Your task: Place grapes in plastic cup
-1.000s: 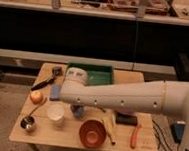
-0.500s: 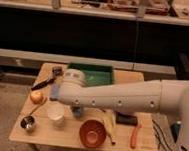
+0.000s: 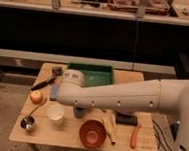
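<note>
The grapes, a dark elongated bunch, lie slanted on the far left part of the wooden table. The white plastic cup stands upright at the front left, below the arm's end. My gripper is at the left tip of the big white arm, which reaches across the table from the right. It hovers just right of the grapes and above the cup. Its own parts are partly hidden behind the wrist housing.
A green tray sits at the back centre. An orange fruit and a metal cup are at the left. An orange bowl, a banana, an orange-handled tool and a dark block lie at the front.
The arm's end has stayed in place over the table, near the grapes. The objects on the table have not moved.
</note>
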